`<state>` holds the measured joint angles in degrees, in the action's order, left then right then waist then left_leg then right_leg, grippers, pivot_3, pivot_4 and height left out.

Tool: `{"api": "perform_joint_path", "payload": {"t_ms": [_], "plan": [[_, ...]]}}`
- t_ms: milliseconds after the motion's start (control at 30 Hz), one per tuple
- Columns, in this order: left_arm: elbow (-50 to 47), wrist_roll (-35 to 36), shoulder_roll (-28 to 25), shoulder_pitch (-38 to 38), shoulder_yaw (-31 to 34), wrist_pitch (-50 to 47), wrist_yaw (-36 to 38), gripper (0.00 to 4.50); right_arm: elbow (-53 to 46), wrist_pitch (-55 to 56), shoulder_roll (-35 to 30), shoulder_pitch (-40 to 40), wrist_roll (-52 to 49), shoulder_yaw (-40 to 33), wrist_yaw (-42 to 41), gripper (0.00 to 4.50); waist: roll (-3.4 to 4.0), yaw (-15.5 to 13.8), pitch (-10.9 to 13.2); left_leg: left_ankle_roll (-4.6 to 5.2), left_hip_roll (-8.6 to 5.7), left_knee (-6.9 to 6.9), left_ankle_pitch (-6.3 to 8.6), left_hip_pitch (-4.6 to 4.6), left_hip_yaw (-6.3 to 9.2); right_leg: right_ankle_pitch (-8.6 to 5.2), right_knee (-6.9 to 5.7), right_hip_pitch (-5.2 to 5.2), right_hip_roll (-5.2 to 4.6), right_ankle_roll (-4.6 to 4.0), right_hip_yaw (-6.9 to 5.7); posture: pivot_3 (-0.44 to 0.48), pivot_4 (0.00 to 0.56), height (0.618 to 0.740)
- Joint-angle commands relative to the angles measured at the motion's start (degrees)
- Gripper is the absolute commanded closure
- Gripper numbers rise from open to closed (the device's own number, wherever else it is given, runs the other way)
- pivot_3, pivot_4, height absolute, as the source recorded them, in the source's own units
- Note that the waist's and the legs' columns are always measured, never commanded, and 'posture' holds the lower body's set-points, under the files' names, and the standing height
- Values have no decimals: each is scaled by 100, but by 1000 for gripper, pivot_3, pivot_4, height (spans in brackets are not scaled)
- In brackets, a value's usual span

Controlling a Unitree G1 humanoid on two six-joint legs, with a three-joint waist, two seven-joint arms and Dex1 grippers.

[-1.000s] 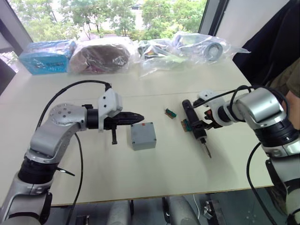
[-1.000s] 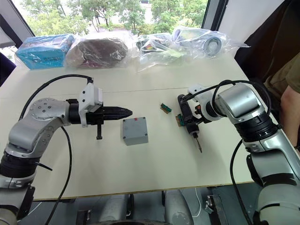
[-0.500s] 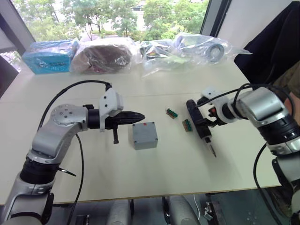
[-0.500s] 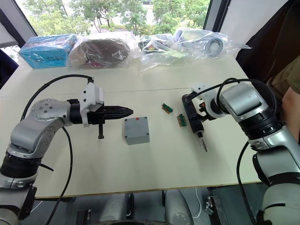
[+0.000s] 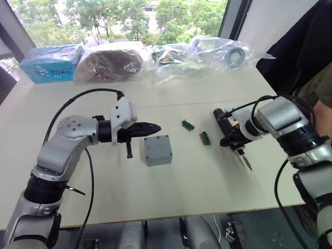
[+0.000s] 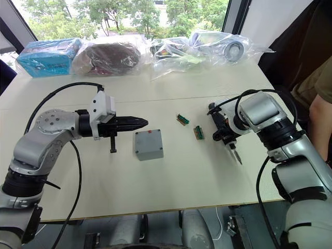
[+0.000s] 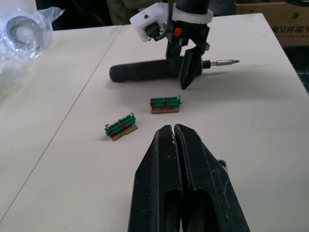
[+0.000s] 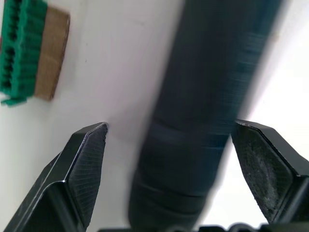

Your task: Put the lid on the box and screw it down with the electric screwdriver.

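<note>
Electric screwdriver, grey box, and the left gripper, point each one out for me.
electric screwdriver [image 7: 145,72], left wrist view, middle of its dark barrel.
box [image 6: 148,144], right eye view, centre of its lidded top.
left gripper [image 7: 174,130], left wrist view, where the two fingertips meet.

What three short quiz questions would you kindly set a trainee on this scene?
1. True or false: the left hand is shut.
2. How many green connectors lie on the table?
3. The right hand is: A) shut on the screwdriver; B) open astride it; C) shut and empty.
Key: 1 true; 2 two; 3 B.
</note>
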<state>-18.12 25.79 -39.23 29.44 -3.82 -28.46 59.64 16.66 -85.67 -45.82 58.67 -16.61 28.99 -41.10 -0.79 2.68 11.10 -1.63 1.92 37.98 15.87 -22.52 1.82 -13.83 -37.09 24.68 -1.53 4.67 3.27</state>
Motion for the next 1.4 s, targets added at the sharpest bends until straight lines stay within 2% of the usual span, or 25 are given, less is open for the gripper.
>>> {"api": "perform_joint_path", "payload": {"t_ms": [33, 167, 367, 500, 533, 667, 800, 900, 1000, 1133, 1400], "plan": [[-89, -10, 4, 33, 21, 90, -33, 4500, 342, 193, 94, 132, 173, 203, -69, 1335, 0, -4, 0, 0, 0, 2, 0, 0, 0, 0, 0, -1, 0, 0, 0, 0, 150, 740], [-137, -9, -10, -12, 38, 85, -47, 4500, 642, 305, 246, 273, 277, 300, -164, 2598, -4, 12, -2, 0, 0, 3, 0, 3, -1, -1, 1, -4, 0, -3, 0, 0, 150, 740], [-160, -79, -96, -47, 6, 171, 37, 4500, 960, 398, 477, 644, 427, 205, -237, 2603, -8, 113, -5, 0, 0, 3, 0, 7, 0, 2, -1, -7, 1, -6, 0, 0, 150, 740], [-30, -162, -101, 84, -24, 285, 109, 4500, 630, 422, 488, 822, 407, -185, -175, 2603, -2, 138, -1, 0, 0, 3, 0, 8, 1, 4, -4, -5, 1, -5, 1, 0, 150, 740], [-21, -203, -119, 109, -16, 324, 128, 4500, 275, 677, 416, 790, 404, -345, -177, 2603, 3, 133, 2, 0, 0, 2, 0, 5, 0, 5, -5, 0, 2, -4, 1, 0, 150, 740], [-53, -166, -182, 64, 75, 312, 177, 4500, -742, 1118, 711, 618, -63, -1716, -22, 2603, 18, 137, 14, 0, 0, -2, 0, -29, 0, 7, -11, 36, 2, 2, 2, 0, 150, 740], [-85, -206, -274, -122, -20, 320, 270, 4500, -1928, 2336, 1569, 120, -542, -3187, 481, 2603, 17, 118, 13, 0, 3, -4, 0, -70, 14, 7, -25, 76, 4, 3, -9, 0, 150, 740], [4, -302, -298, -240, -110, 404, 324, 4500, -2550, 3058, 2194, -217, -804, -3796, 837, 2603, 16, 96, 13, 0, 2, -6, 0, -79, 14, 5, -17, 77, 0, 5, -12, 0, 150, 740], [141, -343, -299, -341, -140, 446, 344, 4500, -3106, 3722, 2697, -628, -1079, -4076, 975, 2603, 16, -2, 13, -1, -3, 3, 0, -85, 8, 5, -10, 75, -11, 5, -11, 0, 150, 740], [278, -272, -231, -568, -138, 373, 340, 4500, -3941, 4522, 3086, -1471, -1357, -3836, 672, 2603, 15, -35, 12, -1, -4, 6, 0, -84, 6, 6, -7, 70, -12, 6, -11, 0, 150, 740], [615, -434, 19, -909, -239, 560, 225, 4500, -4209, 5699, 3568, -2553, -991, -2992, 824, 2603, 15, 0, 12, -1, 0, 7, -1, -65, 8, 7, -27, 67, 0, 3, -8, 0, 150, 740]]}}
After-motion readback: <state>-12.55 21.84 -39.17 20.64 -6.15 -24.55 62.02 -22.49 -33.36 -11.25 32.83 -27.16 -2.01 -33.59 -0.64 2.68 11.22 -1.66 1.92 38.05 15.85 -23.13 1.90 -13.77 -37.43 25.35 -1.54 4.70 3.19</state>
